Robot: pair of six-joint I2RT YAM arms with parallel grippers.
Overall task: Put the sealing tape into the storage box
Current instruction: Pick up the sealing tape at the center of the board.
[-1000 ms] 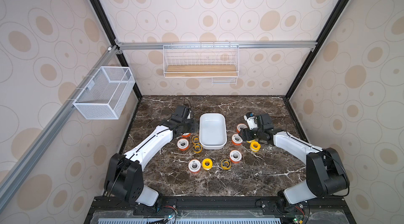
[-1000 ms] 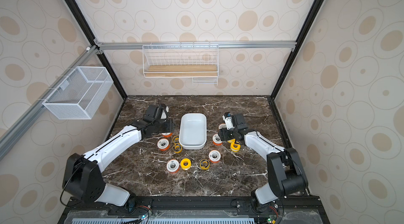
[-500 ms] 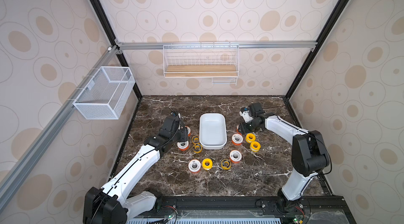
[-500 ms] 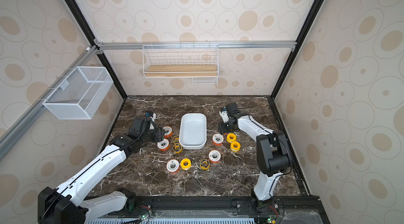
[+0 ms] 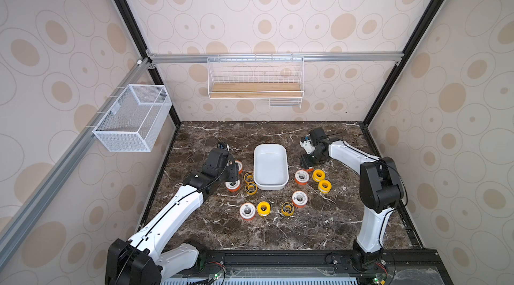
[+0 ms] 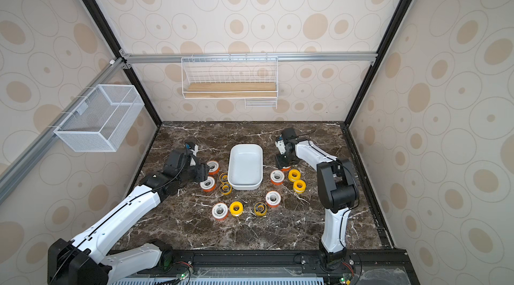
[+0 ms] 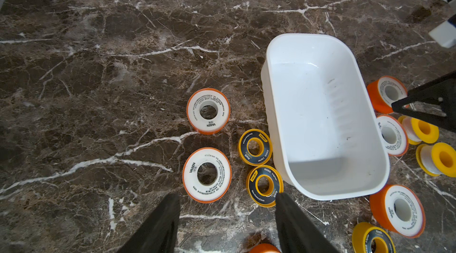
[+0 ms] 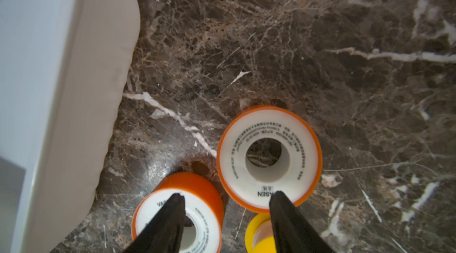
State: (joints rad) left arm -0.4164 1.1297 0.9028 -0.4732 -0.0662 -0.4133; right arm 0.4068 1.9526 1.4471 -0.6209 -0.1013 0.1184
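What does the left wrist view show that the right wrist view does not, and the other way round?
Only left wrist: the whole empty inside of the storage box, dark-faced yellow spools, the left tool, open. Only right wrist: the view down between the right tool's open fingers, close above two orange spools. Both: the box, the marble table, orange and plain yellow spools.

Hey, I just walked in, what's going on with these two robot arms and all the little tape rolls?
The two arms are meant to put the sealing tape spools into the white storage box, which is empty. Every spool lies on the marble table around the box. The left gripper hovers open near an orange spool on its side of the box. The right gripper is open just above an orange pair on the other side. Neither holds anything.
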